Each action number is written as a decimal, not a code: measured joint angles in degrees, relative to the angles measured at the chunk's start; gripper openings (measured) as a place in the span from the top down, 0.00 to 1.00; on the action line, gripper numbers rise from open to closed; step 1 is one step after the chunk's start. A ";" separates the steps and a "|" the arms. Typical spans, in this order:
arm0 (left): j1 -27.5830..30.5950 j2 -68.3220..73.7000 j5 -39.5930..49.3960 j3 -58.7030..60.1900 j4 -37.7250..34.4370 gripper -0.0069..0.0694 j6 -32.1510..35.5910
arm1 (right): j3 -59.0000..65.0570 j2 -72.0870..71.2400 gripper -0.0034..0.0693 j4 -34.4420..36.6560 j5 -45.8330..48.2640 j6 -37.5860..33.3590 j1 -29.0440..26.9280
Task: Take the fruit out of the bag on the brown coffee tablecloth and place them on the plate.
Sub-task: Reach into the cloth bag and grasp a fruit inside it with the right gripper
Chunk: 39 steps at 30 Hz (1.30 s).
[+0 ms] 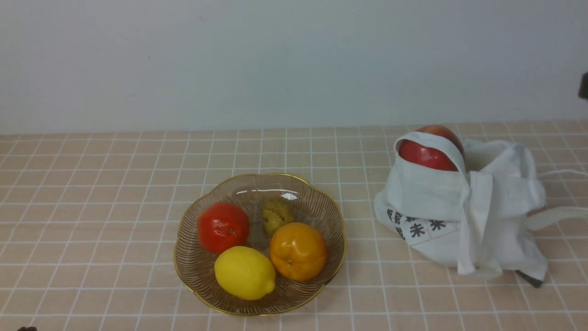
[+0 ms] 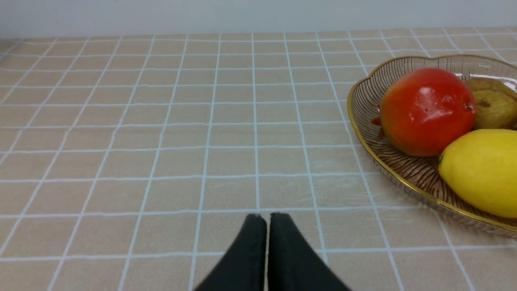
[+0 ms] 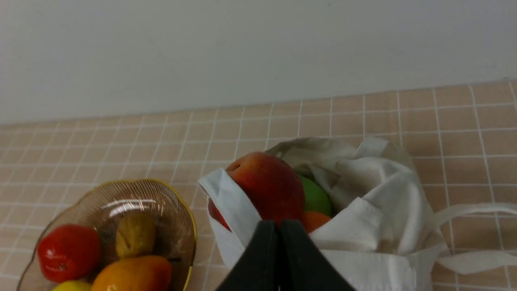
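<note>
from here i see one white bag (image 1: 422,188) on the brown tablecloth (image 1: 115,207), right of the plate (image 1: 252,182) and apart from it. at its mouth sits one red apple (image 3: 274,186), with one green fruit (image 3: 314,198) and one orange fruit (image 3: 315,220) partly showing beside it; i can't tell if more lie deeper. a white strap (image 1: 434,140) crosses the apple, in the way, and bunched cloth crowds the green fruit. a dark object (image 1: 530,278) pokes out under the bag's near right corner.

i count four pieces on my one plate: a red one (image 1: 223,227), a brownish one (image 1: 277,215), a yellow lemon (image 1: 244,272) and an orange-yellow one (image 1: 298,251).

my left gripper (image 2: 268,220) and right gripper (image 3: 282,226) both have their jaws together, gripping nothing.
</note>
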 joint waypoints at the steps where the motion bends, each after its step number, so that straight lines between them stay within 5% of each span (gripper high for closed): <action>1: 0.00 0.00 0.00 0.00 0.00 0.92 0.00 | -2.92 3.33 0.97 0.00 1.54 -0.49 0.00; 9: 0.00 0.00 0.00 0.00 0.00 0.92 0.00 | -14.16 18.32 0.95 2.12 7.45 -1.21 0.00; 13: 0.00 0.00 0.00 0.00 0.00 0.92 0.00 | -16.58 24.33 0.86 4.86 7.05 -1.40 0.00; 17: 0.00 0.00 0.00 0.00 0.00 0.92 0.00 | -17.64 29.74 0.66 8.82 5.74 -2.29 0.00; 20: 0.00 0.00 0.00 0.00 0.00 0.92 0.00 | -17.98 34.44 0.38 12.75 4.78 -2.81 0.00; 26: 0.00 0.00 0.00 0.00 0.00 0.92 0.00 | -18.58 39.17 0.07 14.46 5.37 -2.88 0.00; 33: 0.00 0.00 0.00 0.00 0.00 0.92 0.00 | -18.94 41.19 0.03 14.71 10.61 -2.45 0.00; 39: 0.00 0.00 0.00 0.00 0.00 0.92 0.00 | -18.94 41.19 0.12 14.76 14.58 -0.06 0.00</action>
